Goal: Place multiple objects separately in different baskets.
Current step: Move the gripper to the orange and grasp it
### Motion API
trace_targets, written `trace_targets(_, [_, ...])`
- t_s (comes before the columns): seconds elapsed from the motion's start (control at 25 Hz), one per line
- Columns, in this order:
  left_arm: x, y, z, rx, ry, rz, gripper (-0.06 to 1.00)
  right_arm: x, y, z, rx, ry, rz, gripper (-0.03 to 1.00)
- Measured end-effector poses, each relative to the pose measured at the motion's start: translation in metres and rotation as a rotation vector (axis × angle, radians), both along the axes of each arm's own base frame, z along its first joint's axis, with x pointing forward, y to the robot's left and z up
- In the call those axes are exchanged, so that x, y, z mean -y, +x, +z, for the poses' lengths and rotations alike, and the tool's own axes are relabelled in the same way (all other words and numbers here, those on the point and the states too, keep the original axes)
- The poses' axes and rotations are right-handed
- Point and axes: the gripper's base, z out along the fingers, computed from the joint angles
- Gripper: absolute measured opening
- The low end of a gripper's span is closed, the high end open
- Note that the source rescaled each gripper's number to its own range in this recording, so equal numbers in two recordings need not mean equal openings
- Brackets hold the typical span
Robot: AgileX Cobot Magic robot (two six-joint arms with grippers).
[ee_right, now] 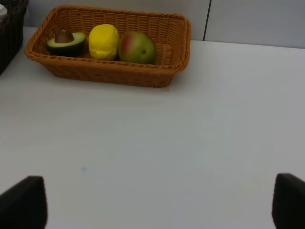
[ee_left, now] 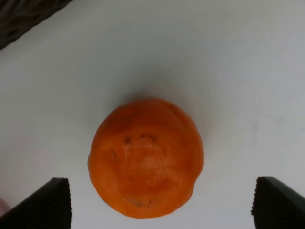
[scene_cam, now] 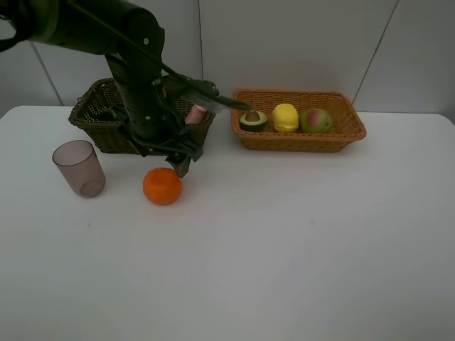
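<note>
Starting at the left of the white table [scene_cam: 298, 249], we see the translucent mauve cup [scene_cam: 79, 168] standing upright on its own, in front of the dark wicker basket [scene_cam: 99, 135]. The left gripper [ee_left: 161, 206] hangs over the orange [scene_cam: 162, 186], which lies on the table just in front of that basket. Its fingers [ee_left: 47, 205] are spread as wide as they go, one on each side of the fruit without touching it, and hold nothing. A pink bottle [scene_cam: 197, 114] shows inside the dark basket, behind the arm. Further right, the light orange-tan basket [scene_cam: 298, 142] holds the halved avocado [scene_cam: 253, 120], the yellow lemon [scene_cam: 285, 117] and the green-red mango [scene_cam: 316, 121] in a row. The right gripper [ee_right: 155, 202] appears only in its own wrist view, over bare table, fingers fully apart and empty.
</note>
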Motion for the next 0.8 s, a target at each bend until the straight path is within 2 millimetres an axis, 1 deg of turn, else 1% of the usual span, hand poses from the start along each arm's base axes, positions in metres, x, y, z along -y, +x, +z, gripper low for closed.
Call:
trace_targets(0.16, [-0.002, -0.003, -0.008, 0.000, -0.001, 0.000, 1.00, 0.000, 0.000, 0.000, 0.000, 0.000, 0.000, 1.00])
trace_targets(0.36, [-0.002, -0.003, -0.013, 0.002, -0.006, 0.015, 1.00, 0.000, 0.000, 0.000, 0.000, 0.001, 0.001, 1.00])
trace_targets(0.56, [-0.001, -0.002, -0.024, -0.016, 0.005, 0.017, 1.00, 0.000, 0.000, 0.000, 0.000, 0.001, 0.001, 1.00])
trace_targets(0.8, [-0.001, 0.000, -0.024, 0.006, 0.002, 0.011, 1.00, 0.000, 0.000, 0.000, 0.000, 0.001, 0.001, 1.00])
